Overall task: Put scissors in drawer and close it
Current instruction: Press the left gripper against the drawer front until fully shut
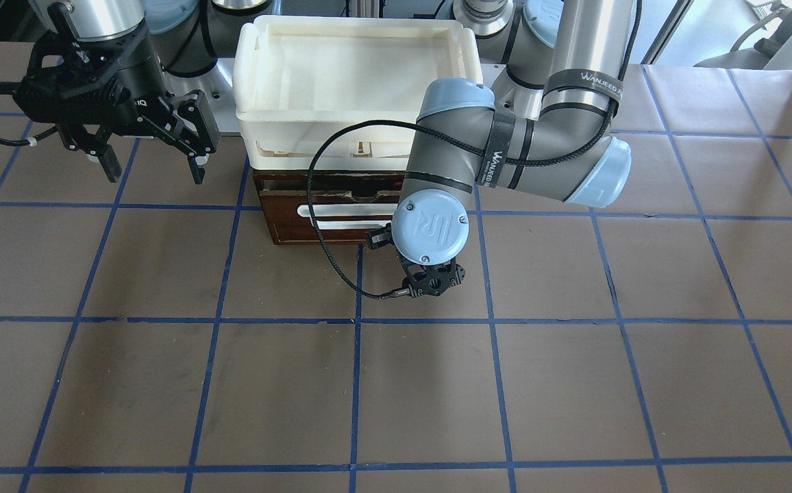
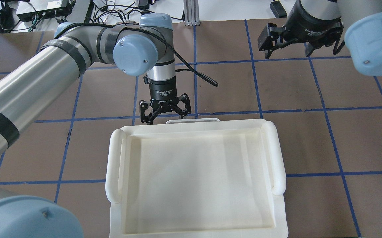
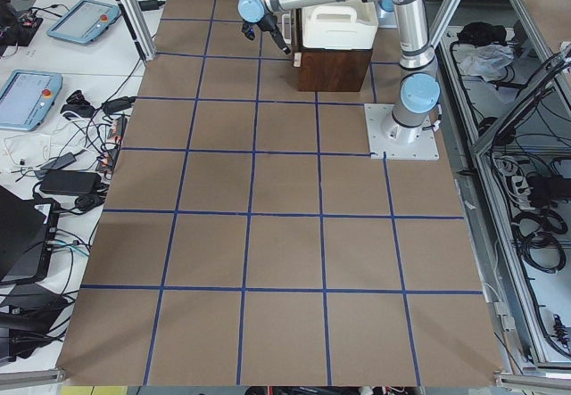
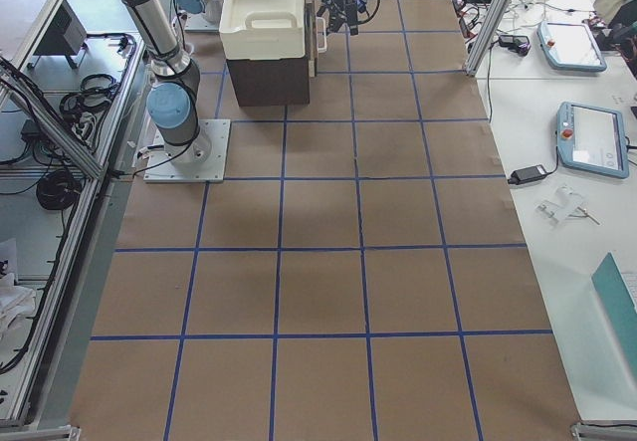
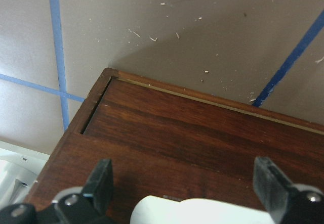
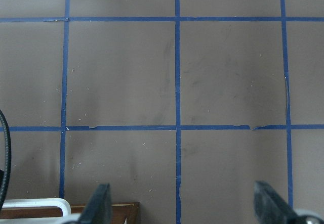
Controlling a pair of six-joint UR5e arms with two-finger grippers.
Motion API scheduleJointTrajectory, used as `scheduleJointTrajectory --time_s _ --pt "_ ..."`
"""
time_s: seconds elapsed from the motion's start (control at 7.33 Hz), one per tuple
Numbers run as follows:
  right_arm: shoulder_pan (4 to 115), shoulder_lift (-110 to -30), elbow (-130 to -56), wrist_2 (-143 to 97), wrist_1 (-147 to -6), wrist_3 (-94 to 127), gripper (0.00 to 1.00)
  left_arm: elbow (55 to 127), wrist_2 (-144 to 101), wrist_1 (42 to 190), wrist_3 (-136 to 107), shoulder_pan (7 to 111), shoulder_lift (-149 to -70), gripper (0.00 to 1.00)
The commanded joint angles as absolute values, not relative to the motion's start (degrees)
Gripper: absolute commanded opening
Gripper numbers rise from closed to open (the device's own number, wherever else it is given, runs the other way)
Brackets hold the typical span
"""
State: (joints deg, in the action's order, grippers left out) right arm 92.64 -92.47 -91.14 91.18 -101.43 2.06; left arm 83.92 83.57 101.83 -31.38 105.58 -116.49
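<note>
My left gripper [image 2: 165, 114] hangs nose-down right in front of the drawer [image 1: 286, 218], its jaws spread wide. In its wrist view the two fingers [image 5: 101, 183] stand either side of the white handle [image 5: 202, 211], which lies between and just under them; I can't tell whether either pad touches it. Past the fingertips the dark wood front fills the view, standing out a little from the box with a gap behind its top edge, so the drawer is still partly open. Above and behind this gripper the white trays [image 2: 191, 127] are stacked on the wood box. I can't find the scissors in any view. My right gripper [image 1: 155, 171] is well off to the side of the box, held up over the table [image 1: 163, 383], jaws also wide apart with nothing between them. Its wrist view shows brown table and blue grid lines beneath, and a corner of the box and handle at the lower edge, beside one finger.
</note>
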Motion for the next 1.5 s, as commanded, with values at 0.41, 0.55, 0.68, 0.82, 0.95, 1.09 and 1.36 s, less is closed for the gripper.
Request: scheduleJointTrajectory --time_s 0.41,0.55,0.68,0.82,0.95,1.09,1.36 --pt "92.64 -92.46 -91.14 90.97 -101.34 2.02 1.00 84.55 83.50 104.77 -32.95 106.70 -116.10 1.00" --pt "92.64 -92.46 -91.14 90.97 -101.42 2.02 1.00 84.55 83.76 105.20 -35.05 106.79 -116.45 1.00" --pt "92.64 -92.46 -91.14 90.97 -101.34 2.02 1.00 84.64 83.76 105.38 -35.16 106.87 -116.28 1.00" --pt "92.64 -92.46 -91.14 90.97 -101.34 2.02 1.00 84.64 83.76 105.38 -35.16 106.96 -116.19 1.00" --pt "92.64 -92.46 -91.14 90.88 -101.42 2.02 1.00 84.64 83.76 105.99 -35.16 107.05 -116.19 1.00" --pt "92.64 -92.37 -91.14 90.88 -101.34 2.11 1.00 84.64 83.76 106.08 -35.16 107.14 -116.28 1.00" --pt "92.64 -92.37 -91.14 90.88 -101.34 2.02 1.00 84.55 83.85 106.08 -35.16 107.49 -115.84 1.00"
